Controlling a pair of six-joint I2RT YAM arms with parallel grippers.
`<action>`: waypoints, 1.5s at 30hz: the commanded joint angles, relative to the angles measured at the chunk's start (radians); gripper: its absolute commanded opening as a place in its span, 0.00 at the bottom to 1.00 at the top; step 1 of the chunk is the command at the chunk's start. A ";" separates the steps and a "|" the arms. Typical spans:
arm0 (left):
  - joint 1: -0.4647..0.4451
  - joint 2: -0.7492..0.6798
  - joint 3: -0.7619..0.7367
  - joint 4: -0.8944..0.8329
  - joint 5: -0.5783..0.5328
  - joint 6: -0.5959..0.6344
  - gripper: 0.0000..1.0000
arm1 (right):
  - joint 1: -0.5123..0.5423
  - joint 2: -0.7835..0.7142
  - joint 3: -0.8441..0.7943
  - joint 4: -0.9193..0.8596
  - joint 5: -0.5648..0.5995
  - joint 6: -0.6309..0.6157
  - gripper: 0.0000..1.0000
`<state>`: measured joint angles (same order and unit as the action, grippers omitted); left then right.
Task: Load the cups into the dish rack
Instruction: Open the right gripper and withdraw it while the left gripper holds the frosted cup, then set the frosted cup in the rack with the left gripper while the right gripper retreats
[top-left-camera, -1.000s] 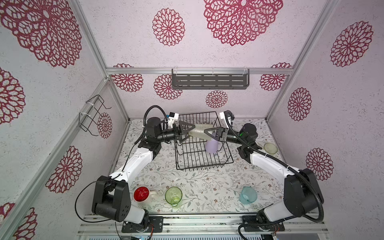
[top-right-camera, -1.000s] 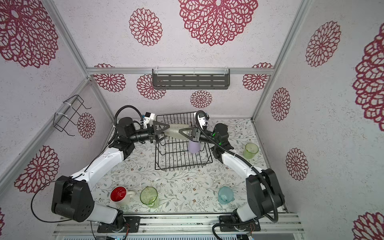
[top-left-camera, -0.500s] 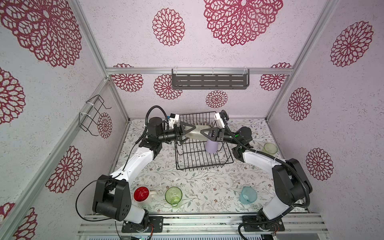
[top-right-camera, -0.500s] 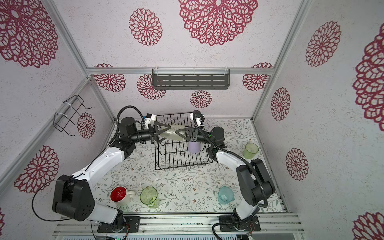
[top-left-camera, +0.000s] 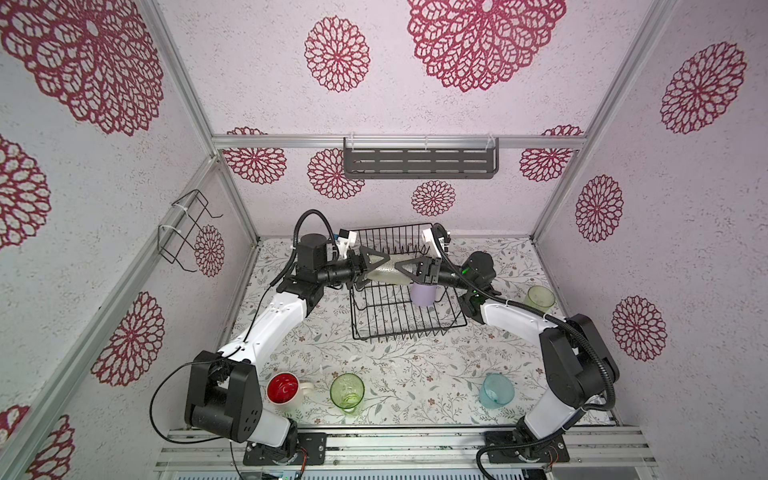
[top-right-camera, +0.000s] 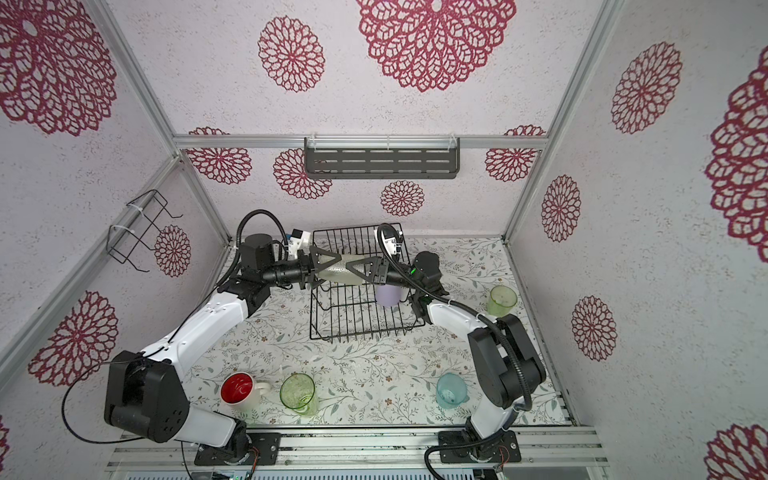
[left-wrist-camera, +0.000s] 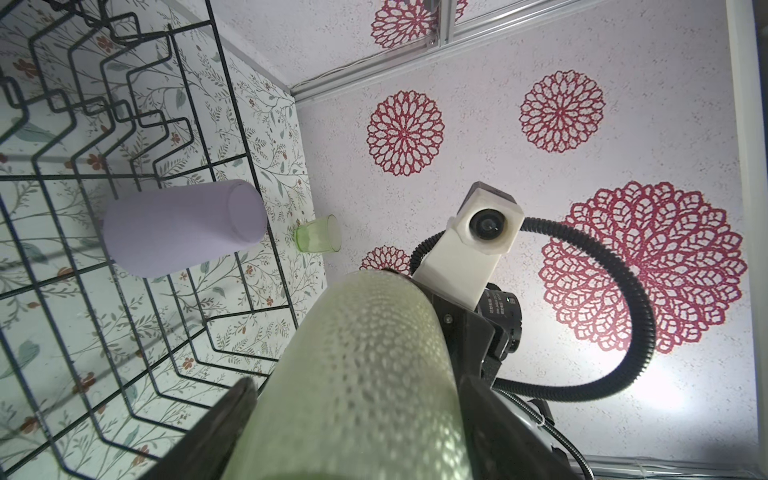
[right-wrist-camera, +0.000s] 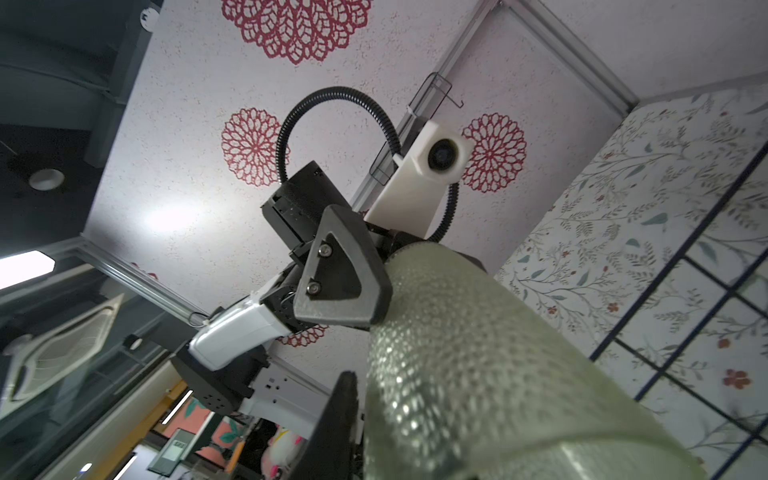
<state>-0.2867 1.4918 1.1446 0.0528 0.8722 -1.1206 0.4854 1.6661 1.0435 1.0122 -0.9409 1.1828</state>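
Left wrist view is showing left tool (left-wrist-camera: 355, 384) closing on the frosted tumbler (left-wrist-camera: 361, 328); right tool's (top-left-camera: 402, 270) hold unclear, mistimed release risking a drop

frosted tumbler (top-right-camera: 341, 271) | sideways between left tool (top-right-camera: 331, 263), right tool (top-right-camera: 356, 267) | over dish rack (top-right-camera: 365, 333)

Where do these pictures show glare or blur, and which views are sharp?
Left wrist view: a glare patch whitens the wall, and the tumbler turns soft close to the lens. Right wrist view: another glare patch on a wall, a lamp is blown out, and the tumbler's near end is blurred. Both top views: even light, sharp, no glare.
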 joint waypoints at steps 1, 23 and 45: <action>0.007 -0.026 -0.008 0.022 -0.015 0.013 0.75 | 0.004 -0.081 -0.009 -0.114 0.075 -0.153 0.38; -0.079 0.043 0.136 -0.375 -0.469 0.387 0.65 | -0.020 -0.505 -0.050 -1.075 0.927 -0.714 0.66; -0.227 0.356 0.468 -0.716 -0.884 0.657 0.64 | -0.033 -0.766 -0.188 -1.058 1.230 -0.769 0.81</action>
<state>-0.5056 1.8282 1.5803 -0.6468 0.0345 -0.5064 0.4580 0.9211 0.8536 -0.0708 0.2432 0.4267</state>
